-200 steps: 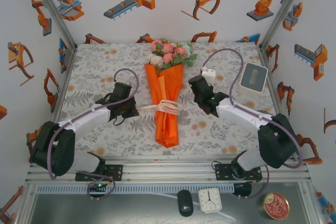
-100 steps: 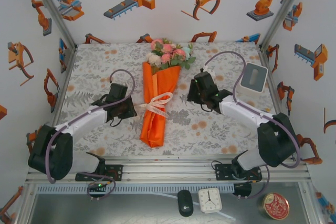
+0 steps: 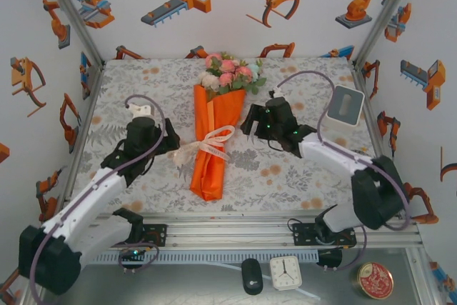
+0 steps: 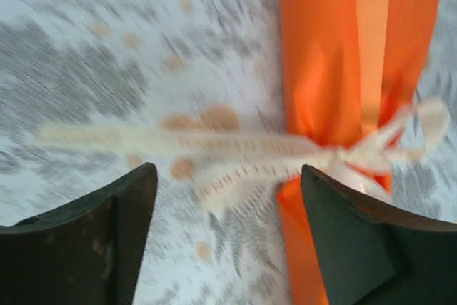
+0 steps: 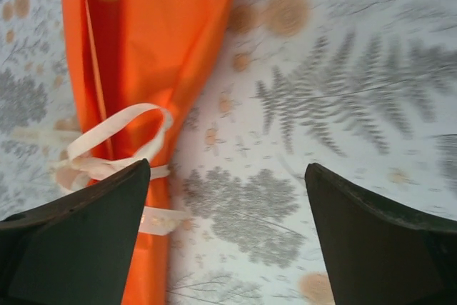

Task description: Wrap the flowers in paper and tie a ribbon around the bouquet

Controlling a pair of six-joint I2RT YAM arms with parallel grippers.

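One bouquet [image 3: 218, 116], one ribbon [image 3: 209, 145], left gripper [image 4: 228, 171] and right gripper [image 5: 227, 168] agape.

orange paper [image 3: 221, 108], cream ribbon [image 4: 178, 142], pink-white flowers [image 3: 228, 73]

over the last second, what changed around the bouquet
Both hands opened: the left hand and right hand let go of the ribbon, which now lies slack. The left hand pulled back left a little. The bouquet swung its bottom tip leftward. The ribbon stays tied round it, and the flowers stay at the far end.
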